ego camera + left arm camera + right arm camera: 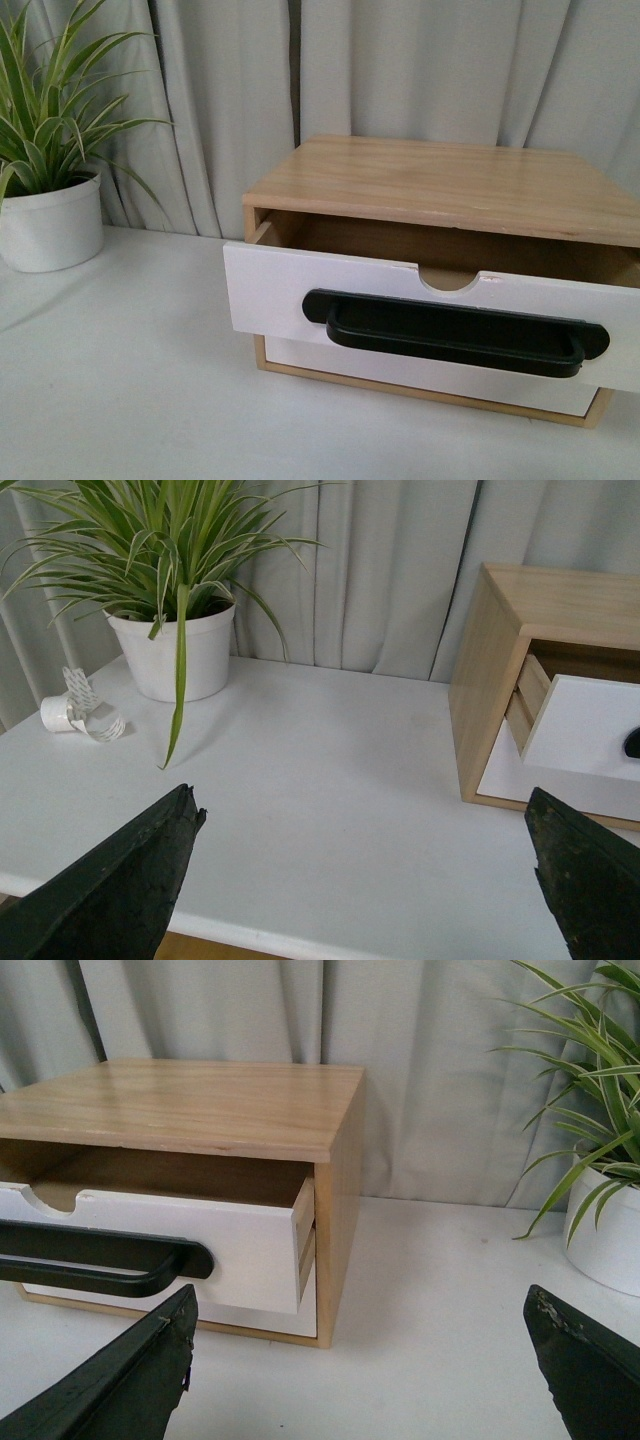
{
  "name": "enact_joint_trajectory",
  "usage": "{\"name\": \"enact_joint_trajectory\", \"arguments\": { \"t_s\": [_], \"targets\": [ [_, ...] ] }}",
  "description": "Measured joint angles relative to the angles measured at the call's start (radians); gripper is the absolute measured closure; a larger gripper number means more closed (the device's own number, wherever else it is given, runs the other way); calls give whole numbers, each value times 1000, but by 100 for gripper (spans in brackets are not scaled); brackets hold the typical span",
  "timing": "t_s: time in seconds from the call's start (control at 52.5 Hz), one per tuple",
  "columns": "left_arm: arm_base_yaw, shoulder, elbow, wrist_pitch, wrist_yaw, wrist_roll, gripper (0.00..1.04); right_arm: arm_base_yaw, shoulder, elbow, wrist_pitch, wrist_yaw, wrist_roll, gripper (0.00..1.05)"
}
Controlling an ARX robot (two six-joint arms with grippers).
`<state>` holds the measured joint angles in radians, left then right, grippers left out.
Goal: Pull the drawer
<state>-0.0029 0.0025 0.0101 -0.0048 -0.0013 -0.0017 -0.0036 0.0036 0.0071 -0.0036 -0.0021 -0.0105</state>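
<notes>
The drawer has a white front, a long black bar handle and a half-round notch in its upper edge. It stands pulled partway out of a light wooden cabinet. The left wrist view shows the drawer jutting from the cabinet side, with my left gripper open over bare table, well apart from it. The right wrist view catches the drawer and handle; my right gripper is open, one finger low beside the handle end, not touching it. Neither arm appears in the front view.
A plain white drawer front sits below the pulled one. A potted spider plant stands at the left of the table by grey curtains. A small white object lies near the pot. The table's edge is under my left gripper.
</notes>
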Motion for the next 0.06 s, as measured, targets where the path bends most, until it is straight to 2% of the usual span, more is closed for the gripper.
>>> {"name": "enact_joint_trajectory", "arguments": {
  "t_s": [0.057],
  "targets": [
    [0, 0, 0, 0, 0, 0, 6, 0, 0, 0, 0, 0, 0, 9]
  ]
}}
